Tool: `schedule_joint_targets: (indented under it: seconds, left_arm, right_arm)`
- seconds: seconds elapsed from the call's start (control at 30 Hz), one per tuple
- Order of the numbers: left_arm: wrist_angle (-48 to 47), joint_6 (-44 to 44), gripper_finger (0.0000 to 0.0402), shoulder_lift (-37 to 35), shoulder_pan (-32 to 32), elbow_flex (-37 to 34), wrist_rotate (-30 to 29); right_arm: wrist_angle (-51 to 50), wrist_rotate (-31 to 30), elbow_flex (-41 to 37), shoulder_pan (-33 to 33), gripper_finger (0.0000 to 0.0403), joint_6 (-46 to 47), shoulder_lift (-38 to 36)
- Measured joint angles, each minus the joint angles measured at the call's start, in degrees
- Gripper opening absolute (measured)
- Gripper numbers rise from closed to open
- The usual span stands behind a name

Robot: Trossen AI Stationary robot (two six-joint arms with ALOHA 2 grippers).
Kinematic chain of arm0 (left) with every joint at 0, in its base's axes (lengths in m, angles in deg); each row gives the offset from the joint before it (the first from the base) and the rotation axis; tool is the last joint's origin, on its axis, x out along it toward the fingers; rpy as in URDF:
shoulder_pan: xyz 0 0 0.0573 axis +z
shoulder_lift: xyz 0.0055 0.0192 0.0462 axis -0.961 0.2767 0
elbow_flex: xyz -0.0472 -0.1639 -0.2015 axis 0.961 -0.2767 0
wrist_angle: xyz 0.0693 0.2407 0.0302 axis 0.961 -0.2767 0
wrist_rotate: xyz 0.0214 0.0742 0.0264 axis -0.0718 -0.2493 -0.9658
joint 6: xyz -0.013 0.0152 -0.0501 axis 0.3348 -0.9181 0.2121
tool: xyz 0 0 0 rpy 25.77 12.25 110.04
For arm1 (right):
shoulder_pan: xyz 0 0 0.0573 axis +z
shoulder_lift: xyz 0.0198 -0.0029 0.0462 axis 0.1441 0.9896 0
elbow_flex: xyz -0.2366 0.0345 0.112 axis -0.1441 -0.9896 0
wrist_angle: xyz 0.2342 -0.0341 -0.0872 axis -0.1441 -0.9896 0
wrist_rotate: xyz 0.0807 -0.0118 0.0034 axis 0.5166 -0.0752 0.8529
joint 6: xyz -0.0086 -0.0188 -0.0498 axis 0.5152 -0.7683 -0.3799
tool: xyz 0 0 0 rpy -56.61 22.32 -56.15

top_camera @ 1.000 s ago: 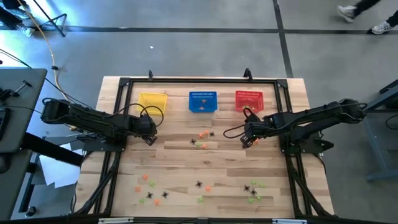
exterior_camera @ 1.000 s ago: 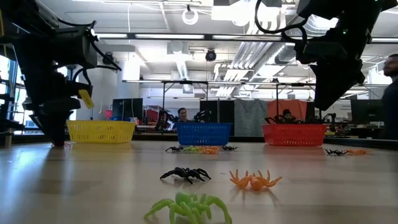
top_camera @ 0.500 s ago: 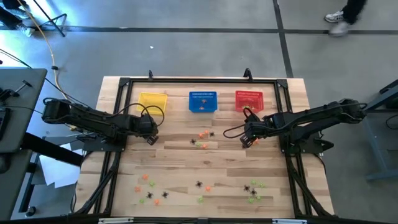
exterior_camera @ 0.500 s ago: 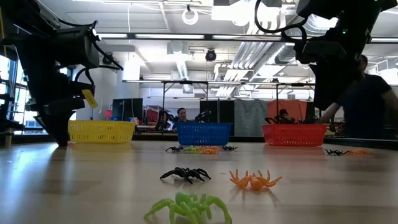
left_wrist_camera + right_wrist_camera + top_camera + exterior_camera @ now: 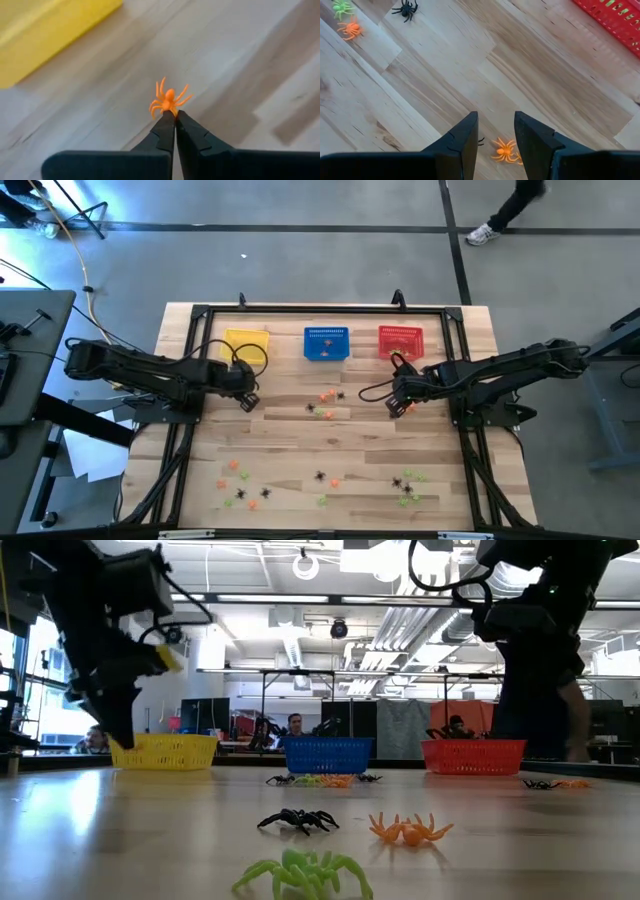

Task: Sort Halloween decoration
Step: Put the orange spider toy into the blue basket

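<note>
My left gripper (image 5: 247, 402) hangs above the table near the yellow basket (image 5: 246, 343), shut on a tiny orange spider (image 5: 168, 100). In the low view it shows at the left (image 5: 124, 736), clear of the table top. My right gripper (image 5: 495, 131) stands open in front of the red basket (image 5: 400, 340), above another orange spider (image 5: 505, 150) lying on the wood between its fingers. The blue basket (image 5: 326, 343) stands between the other two at the far edge. My left gripper pinches the orange spider by its rear end (image 5: 169, 112) between the very tips of its two fingers (image 5: 164, 128). The fingers slant steeply down from above. The spider sticks out beyond the tips, legs spread, lifted clear of the table.
Loose spiders lie mid-table (image 5: 325, 402), near left (image 5: 240, 482), near centre (image 5: 325, 477) and near right (image 5: 408, 483). Close to the low camera are a black one (image 5: 298, 820), an orange one (image 5: 410, 830) and a green one (image 5: 305, 873). A person walks beyond the table.
My left gripper has risen from the table top, tipped, and gone a little toward the table's right. My right arm has kept still. A person has walked past beyond the far edge.
</note>
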Motion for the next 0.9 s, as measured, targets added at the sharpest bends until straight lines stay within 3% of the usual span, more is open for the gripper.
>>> schedule_joint_targets:
  seconds: [0.43, 0.7, 0.9]
  left_arm:
    - [-1.4, -3.1, 0.0000, -1.2, -7.9, 11.0, -0.8]
    - [-0.8, -9.8, 0.0000, -1.2, -12.9, 18.0, -8.4]
    - [6.1, -17.0, 0.0000, -1.3, -14.0, 19.7, -11.7]
  right_arm:
    - [0.1, 0.0, 0.0, 0.0, 0.0123, 0.0, 0.0]
    - [0.1, 0.0, 0.0, 0.0, 0.0123, 0.0, 0.0]
    - [0.1, 0.0, 0.0, 0.0, 0.0123, 0.0, 0.0]
